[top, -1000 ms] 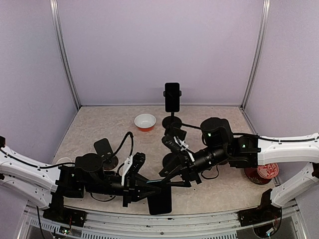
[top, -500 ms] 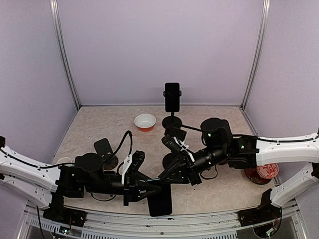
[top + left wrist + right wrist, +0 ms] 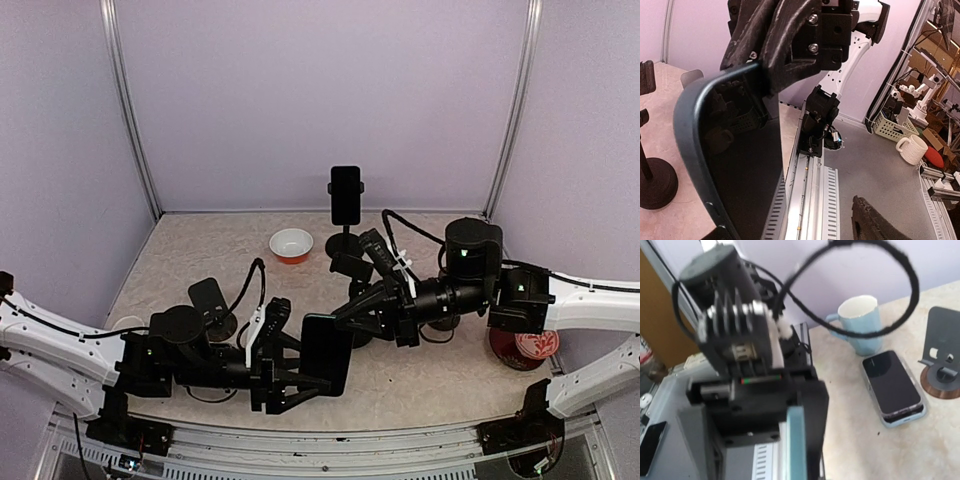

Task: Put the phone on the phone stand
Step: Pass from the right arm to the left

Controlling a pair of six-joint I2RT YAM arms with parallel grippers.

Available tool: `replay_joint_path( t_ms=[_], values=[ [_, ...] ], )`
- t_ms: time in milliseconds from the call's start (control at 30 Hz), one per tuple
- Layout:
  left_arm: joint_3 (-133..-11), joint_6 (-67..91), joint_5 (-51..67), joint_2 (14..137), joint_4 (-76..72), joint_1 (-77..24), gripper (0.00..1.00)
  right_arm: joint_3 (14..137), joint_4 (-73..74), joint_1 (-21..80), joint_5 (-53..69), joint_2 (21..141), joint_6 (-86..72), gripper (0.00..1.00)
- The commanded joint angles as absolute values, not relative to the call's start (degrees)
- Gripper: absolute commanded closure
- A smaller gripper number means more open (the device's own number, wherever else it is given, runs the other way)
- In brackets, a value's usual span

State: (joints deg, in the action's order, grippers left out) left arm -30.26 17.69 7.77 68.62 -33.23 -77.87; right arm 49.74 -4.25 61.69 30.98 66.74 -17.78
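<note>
Lavender walls are closing in a beige speckled tabletop (image 3: 200, 250), and an empty phone stand (image 3: 208, 296) is sitting on it left of centre. Right of that stand and nearer the front edge, the phone (image 3: 327, 352), dark in a teal-edged case, is hanging in the air between the two arms, long axis roughly upright. The right gripper (image 3: 342, 314) is pinching its upper corner from the right. The left gripper (image 3: 300, 378) is flanking it lower down; in the left wrist view its fingers (image 3: 875, 220) appear spread, one standing apart from the screen, so the right arm is probably carrying the weight. The left arm is lying nearer the stand, while the right is reaching across, so the phone has to travel leftward and away from the front edge.

Behind the stand and to its right, a second stand (image 3: 346, 245) is already holding a black handset, with a white bowl (image 3: 291, 243) beside it. Close by the empty stand, the right wrist view is showing a light-blue mug (image 3: 857, 320) and another cased phone (image 3: 895, 390) lying flat.
</note>
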Motion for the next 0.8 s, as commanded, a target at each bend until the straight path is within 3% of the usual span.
replay_joint_path(
  t_ms=[0, 167, 267, 333, 400, 767],
  values=[
    [-31.18, 17.83, 9.96, 69.64, -35.95, -78.05, 0.47, 49.48, -8.70, 61.20, 29.32, 65.14, -19.07, 1.00],
    [-31.35, 17.81, 10.52, 70.25, -36.78, -78.09, 1.00, 49.10, -9.67, 61.17, 31.05, 65.43, -19.43, 1.00],
    [-31.61, 17.71, 11.07, 70.76, -37.08, -78.05, 1.00, 49.00, -10.40, 61.18, 32.23, 65.99, -19.70, 0.96],
    [-31.85, 17.71, 11.34, 71.11, -37.12, -78.06, 1.00, 49.28, -10.61, 61.17, 33.32, 66.77, -19.79, 0.76],
    [-32.19, 17.58, 11.58, 71.50, -37.09, -78.05, 1.00, 49.54, -10.91, 61.17, 34.29, 67.77, -20.09, 0.66],
    [-33.40, 17.23, 11.95, 72.86, -36.70, -78.10, 1.00, 51.10, -11.44, 61.24, 38.91, 73.39, -20.41, 0.62]
  ],
)
